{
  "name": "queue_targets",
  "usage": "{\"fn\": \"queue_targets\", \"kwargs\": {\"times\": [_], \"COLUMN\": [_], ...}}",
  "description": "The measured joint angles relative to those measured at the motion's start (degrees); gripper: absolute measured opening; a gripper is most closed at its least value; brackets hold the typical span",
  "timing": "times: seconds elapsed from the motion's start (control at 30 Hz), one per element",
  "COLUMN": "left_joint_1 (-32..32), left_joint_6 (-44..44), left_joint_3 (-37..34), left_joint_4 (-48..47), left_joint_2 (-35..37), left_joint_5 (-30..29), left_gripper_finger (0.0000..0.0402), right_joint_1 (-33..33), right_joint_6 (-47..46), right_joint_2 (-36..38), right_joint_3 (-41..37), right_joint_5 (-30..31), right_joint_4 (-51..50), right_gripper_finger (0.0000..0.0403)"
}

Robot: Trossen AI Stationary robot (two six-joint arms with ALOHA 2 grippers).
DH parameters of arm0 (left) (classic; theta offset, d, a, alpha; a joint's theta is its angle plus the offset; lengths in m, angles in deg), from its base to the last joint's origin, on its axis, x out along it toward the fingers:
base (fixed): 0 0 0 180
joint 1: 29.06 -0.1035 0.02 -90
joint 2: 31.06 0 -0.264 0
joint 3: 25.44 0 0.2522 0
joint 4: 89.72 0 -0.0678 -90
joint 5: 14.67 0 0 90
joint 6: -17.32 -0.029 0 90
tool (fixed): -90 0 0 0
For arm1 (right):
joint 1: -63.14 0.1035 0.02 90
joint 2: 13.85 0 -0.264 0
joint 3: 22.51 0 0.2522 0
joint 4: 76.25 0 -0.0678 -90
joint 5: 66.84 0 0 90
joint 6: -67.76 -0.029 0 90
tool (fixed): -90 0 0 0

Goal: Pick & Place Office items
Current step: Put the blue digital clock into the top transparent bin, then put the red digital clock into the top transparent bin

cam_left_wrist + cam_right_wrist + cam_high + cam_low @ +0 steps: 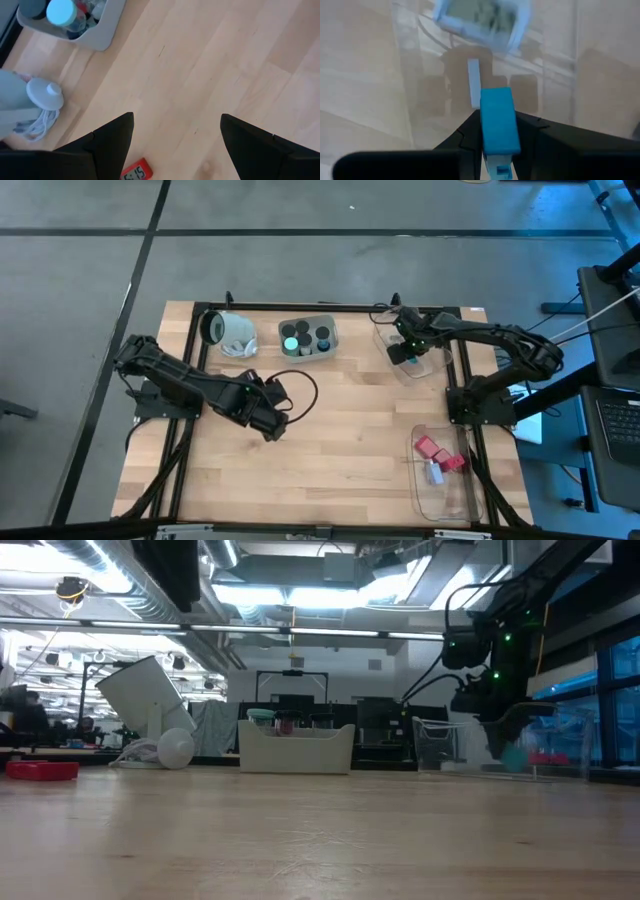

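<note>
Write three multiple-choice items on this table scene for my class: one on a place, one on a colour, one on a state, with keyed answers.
1. Where is the right gripper?
A. above the clear tray at the table's far right
B. over the grey bin
C. beside the white cup

2. What colour is the item it holds?
A. red
B. teal-blue
C. black

3. How is the left gripper?
A. shut on a cap
B. open, holding nothing
C. out of view

Answers: 1 A, the high view shows it there; 2 B, the right wrist view shows the colour; 3 B, the fingers stand apart over bare wood.
</note>
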Motion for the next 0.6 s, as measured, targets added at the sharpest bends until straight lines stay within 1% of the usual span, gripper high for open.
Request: {"fn": "queue_targets", "kwargs": {"times": [0.13,0.33,0.43,0.6], "left_joint_1": [1.48,2.79,3.23,4.95], "left_joint_6": [3.17,3.71,2.42,-2.37], "left_joint_3": [-0.01,-0.02,-0.02,-0.02], "left_joint_4": [-2.49,-4.18,-4.27,-4.32], "left_joint_2": [0.00,-0.01,0.00,-0.02], "left_joint_5": [-0.99,-1.65,-0.35,4.26], "left_gripper_finger": [0.0294,0.0294,0.0294,0.0294], "right_joint_1": [-0.33,-0.33,-0.33,-0.24], "right_joint_6": [1.97,4.44,4.67,5.96], "right_joint_2": [-0.31,-0.30,-0.30,-0.29], "right_joint_3": [0.00,1.60,3.63,8.57], "right_joint_5": [0.04,0.06,-0.05,-1.76], "right_joint_4": [0.39,0.64,-0.59,-5.42], "right_gripper_finger": [0.0090,0.0154,0.0193,0.0252]}}
